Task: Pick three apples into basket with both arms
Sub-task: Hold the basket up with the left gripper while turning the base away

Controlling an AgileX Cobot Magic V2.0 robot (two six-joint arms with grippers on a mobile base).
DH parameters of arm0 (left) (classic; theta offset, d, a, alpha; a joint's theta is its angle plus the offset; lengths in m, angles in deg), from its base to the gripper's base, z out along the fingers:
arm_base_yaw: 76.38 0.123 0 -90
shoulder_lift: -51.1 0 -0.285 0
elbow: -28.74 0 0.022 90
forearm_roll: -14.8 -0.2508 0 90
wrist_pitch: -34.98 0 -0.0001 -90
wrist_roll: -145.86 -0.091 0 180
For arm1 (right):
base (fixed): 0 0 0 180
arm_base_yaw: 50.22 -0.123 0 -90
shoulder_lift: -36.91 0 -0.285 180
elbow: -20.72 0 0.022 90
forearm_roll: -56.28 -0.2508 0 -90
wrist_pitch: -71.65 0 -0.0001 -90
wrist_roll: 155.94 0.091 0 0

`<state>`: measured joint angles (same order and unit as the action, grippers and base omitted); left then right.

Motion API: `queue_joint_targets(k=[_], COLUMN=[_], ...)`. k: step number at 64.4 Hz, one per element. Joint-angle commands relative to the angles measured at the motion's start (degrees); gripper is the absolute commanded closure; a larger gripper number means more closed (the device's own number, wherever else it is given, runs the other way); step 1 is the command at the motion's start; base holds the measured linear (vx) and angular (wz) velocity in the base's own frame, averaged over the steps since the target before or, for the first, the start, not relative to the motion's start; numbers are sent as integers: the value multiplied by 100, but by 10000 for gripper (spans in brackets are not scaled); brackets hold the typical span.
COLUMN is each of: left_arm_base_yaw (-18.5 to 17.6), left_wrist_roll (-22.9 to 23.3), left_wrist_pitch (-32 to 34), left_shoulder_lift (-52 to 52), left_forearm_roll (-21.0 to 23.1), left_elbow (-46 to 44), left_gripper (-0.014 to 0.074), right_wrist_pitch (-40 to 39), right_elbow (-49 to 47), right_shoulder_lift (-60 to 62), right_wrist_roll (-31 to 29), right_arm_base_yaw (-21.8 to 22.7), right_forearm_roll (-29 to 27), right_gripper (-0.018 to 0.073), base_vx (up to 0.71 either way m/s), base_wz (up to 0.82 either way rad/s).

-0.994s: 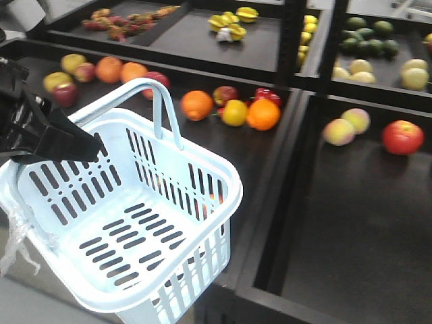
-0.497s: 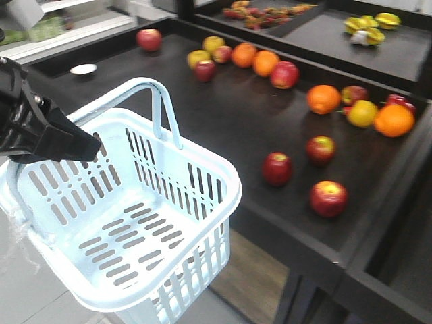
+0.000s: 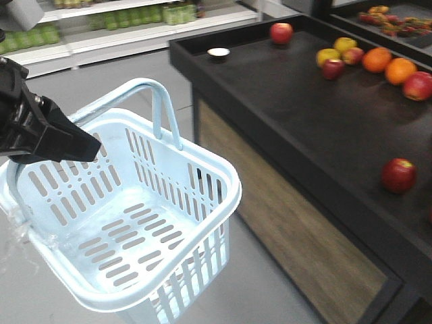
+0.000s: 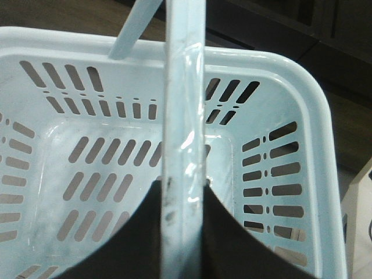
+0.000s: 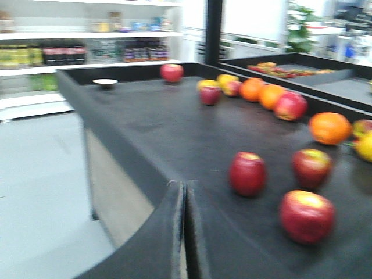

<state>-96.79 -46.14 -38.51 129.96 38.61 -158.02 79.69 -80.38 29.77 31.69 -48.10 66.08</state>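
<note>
The pale blue basket point(image 3: 135, 223) hangs empty in front of me, off the left of the black display table point(image 3: 290, 115). My left gripper point(image 3: 91, 145) is shut on one hoop handle point(image 4: 185, 104), which runs between its fingers over the slotted basket bottom point(image 4: 110, 174). In the right wrist view my right gripper point(image 5: 184, 185) is shut with nothing in it, above the table's near edge. Three dark red apples point(image 5: 247, 172) point(image 5: 312, 167) point(image 5: 306, 215) lie to its right. One of them point(image 3: 398, 174) shows in the front view.
Further back on the table lie oranges point(image 5: 261, 92), another orange point(image 5: 328, 128), more red and yellow apples point(image 3: 335, 61), a lone red apple point(image 3: 281, 32) and a small white dish point(image 3: 218, 52). Store shelves point(image 3: 121, 20) stand behind, with grey floor point(image 3: 270, 283) below the basket.
The front view has swung left: table and fruit slid to the right of the picture, floor and shelves came into view. Basket and left gripper hold the same place in the frame.
</note>
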Motion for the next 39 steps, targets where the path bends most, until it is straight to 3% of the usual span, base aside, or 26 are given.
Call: queue_joint_targets(k=[1, 39], left_arm_base_yaw=[-23, -23], left_wrist_roll=[29, 29], left_wrist_pitch=[156, 156], left_shoulder_lift=[-167, -172], left_forearm_roll=[249, 249], left_elbow=[-160, -160], left_gripper=[604, 604], right_wrist_pitch=[-417, -417], right_elbow=[59, 59], right_shoulder_lift=[47, 47], right_wrist_roll=[-20, -20], right_arm_base_yaw=[5, 5], right_forearm_roll=[66, 66], right_gripper=[563, 563], base_vx=[-15, -11], base_wz=[59, 52])
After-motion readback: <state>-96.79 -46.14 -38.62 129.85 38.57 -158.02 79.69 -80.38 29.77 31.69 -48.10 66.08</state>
